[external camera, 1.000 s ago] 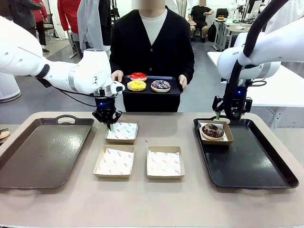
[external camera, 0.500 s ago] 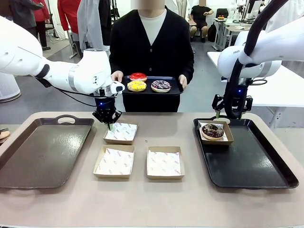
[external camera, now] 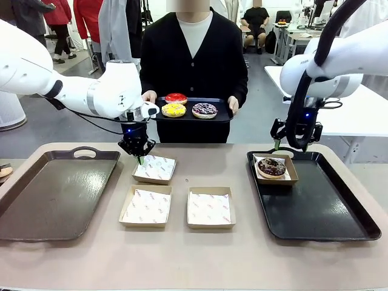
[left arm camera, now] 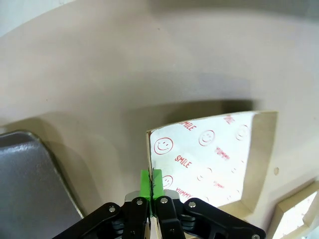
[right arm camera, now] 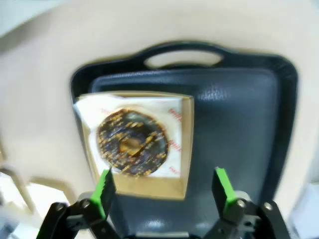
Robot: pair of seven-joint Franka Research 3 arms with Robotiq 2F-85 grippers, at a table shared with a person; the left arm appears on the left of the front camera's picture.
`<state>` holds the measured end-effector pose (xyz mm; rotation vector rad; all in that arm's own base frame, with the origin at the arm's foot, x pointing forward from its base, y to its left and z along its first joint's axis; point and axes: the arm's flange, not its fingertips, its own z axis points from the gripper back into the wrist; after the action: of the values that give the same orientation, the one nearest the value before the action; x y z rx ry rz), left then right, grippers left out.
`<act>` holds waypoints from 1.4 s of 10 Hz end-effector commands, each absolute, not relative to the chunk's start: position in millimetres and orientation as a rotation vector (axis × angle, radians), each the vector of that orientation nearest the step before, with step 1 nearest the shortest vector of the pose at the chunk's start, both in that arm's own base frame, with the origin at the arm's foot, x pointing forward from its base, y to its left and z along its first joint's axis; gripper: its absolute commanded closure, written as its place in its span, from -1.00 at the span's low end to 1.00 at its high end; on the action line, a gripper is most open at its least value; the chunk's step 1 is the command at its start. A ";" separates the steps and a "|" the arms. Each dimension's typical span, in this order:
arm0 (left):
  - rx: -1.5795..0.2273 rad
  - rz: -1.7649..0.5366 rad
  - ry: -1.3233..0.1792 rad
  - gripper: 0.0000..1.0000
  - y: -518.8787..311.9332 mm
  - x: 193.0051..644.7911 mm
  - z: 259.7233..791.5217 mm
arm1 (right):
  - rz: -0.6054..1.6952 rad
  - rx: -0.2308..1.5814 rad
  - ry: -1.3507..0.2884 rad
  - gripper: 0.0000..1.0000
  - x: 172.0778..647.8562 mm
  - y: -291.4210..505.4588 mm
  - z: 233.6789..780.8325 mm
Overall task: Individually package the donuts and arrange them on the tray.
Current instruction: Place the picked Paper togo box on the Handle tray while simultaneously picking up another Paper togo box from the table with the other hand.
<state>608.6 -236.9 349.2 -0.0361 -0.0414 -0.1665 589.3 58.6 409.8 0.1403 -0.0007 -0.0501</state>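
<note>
My left gripper (external camera: 139,159): pads pressed together, pinching left wall of empty box (external camera: 155,170), center-left of frame; I am gripping rim, probably for lifting box off tabletop (external camera: 182,260) toward filling. My right gripper (external camera: 290,147): spread wide, hovering over chocolate donut (external camera: 271,167), boxed, sitting on black tray (external camera: 315,206) at right. On person's tray (external camera: 221,109), upper center, other three donuts (external camera: 174,110) waiting, unpackaged.

The far box (external camera: 155,169) sits on the bench (external camera: 194,260), just right of the brown tray (external camera: 36,206). The middle box (external camera: 146,207) lies right of that tray, nearer the camera. The third box (external camera: 210,208) lies farther right of the tray.
</note>
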 end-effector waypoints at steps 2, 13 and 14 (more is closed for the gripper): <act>-0.060 -0.198 -0.085 0.98 -227.5 582.3 421.1 | 0.023 0.547 0.036 -1.00 552.8 -21.9 449.9; -0.034 -0.141 -0.110 0.98 -231.0 590.8 499.4 | 0.000 1.293 -0.045 -1.00 504.2 -222.3 382.7; -0.057 -0.167 -0.128 0.98 -223.1 578.4 499.6 | 0.008 1.317 -0.061 -1.00 498.3 -227.3 377.1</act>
<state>582.4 -225.8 496.6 -0.0568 -0.1189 -0.1593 496.4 -224.7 383.5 1.2742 -0.0452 -0.0245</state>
